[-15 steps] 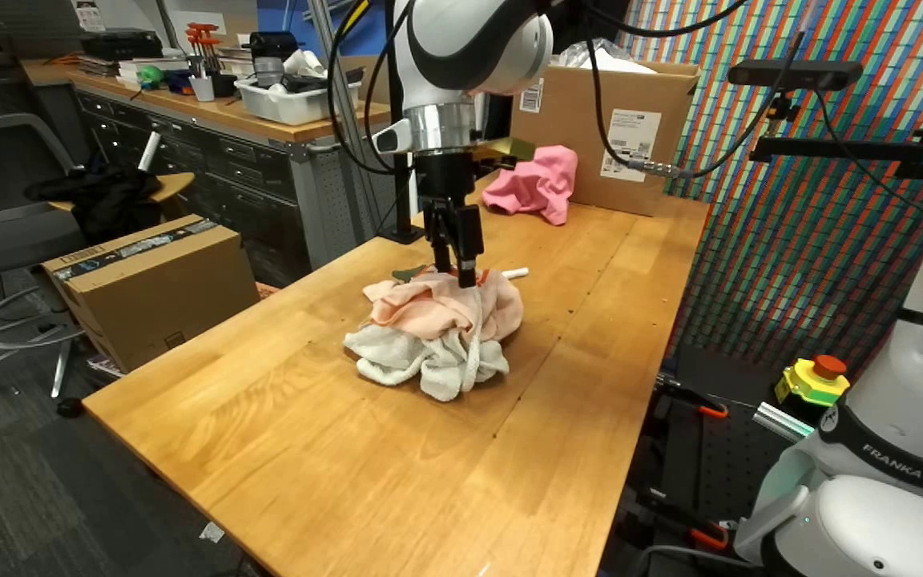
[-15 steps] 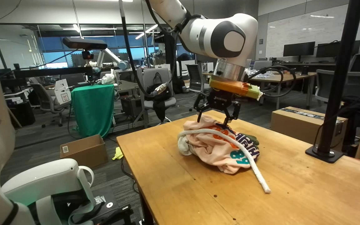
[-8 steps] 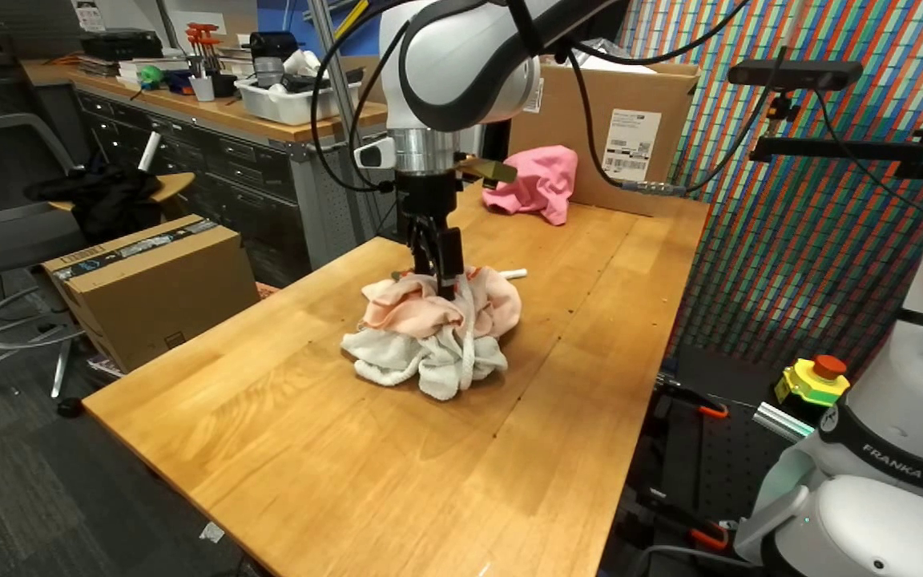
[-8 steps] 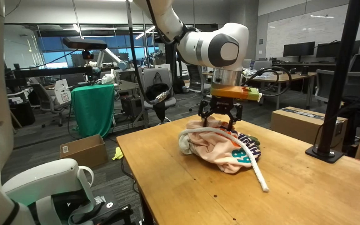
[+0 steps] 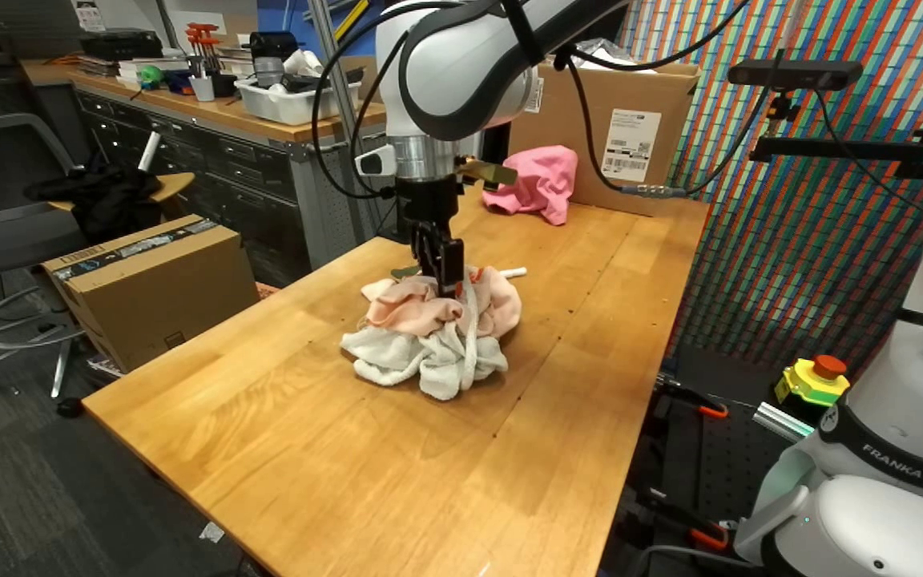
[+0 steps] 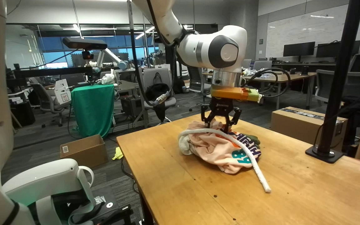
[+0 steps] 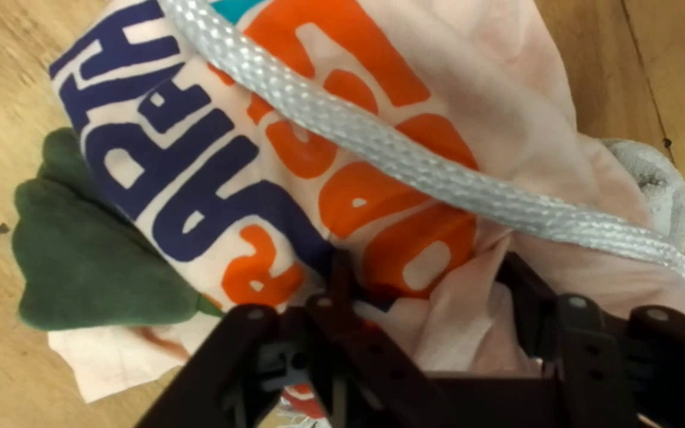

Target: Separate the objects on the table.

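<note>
My claw (image 7: 429,267) is in the peach cloth (image 6: 209,147), jaws apart, a fold between them! White cloth (image 5: 437,365) touches the peach; pink cloth (image 5: 538,180) lies well away.

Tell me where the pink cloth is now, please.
In an exterior view, the pink cloth lies on the far end of the table, beside the cardboard box and picture-left of its white label.

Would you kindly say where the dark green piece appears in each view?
In an exterior view: dark green piece just left of centre.
In an exterior view: dark green piece right of centre, lower half.
In the wrist view: dark green piece left side, about halfway up.
Shared landmark: the peach cloth beside it.
</note>
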Controlling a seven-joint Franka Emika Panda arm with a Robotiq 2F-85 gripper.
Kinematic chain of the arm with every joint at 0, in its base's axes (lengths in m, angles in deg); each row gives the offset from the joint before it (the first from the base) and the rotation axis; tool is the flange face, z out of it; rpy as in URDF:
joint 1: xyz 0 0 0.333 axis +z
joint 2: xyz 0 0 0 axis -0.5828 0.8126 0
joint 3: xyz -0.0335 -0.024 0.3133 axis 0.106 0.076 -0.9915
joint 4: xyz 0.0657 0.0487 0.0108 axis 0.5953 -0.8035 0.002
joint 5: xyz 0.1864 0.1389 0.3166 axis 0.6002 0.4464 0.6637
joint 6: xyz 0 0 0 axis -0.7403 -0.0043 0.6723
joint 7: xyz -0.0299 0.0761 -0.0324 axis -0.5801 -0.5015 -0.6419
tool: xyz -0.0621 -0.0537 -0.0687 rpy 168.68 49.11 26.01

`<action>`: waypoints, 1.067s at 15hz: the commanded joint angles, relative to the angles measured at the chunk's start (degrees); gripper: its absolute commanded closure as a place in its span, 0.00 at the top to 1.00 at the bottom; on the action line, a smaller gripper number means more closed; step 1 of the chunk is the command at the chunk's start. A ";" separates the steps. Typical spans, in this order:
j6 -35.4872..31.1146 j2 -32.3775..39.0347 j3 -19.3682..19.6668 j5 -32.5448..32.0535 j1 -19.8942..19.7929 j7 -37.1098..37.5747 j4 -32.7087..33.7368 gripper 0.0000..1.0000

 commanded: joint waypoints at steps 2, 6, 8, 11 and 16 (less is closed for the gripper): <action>4.62 1.95 -0.39 -0.46 -0.85 0.18 3.44 0.27; 4.59 1.39 0.12 -1.12 -1.38 0.40 4.33 0.05; 2.51 -0.45 0.44 -0.59 -2.03 0.47 4.12 0.03; -2.76 -4.80 1.05 1.23 -3.59 0.99 2.99 0.07; -10.38 -12.10 2.94 1.83 -5.13 3.27 1.51 0.06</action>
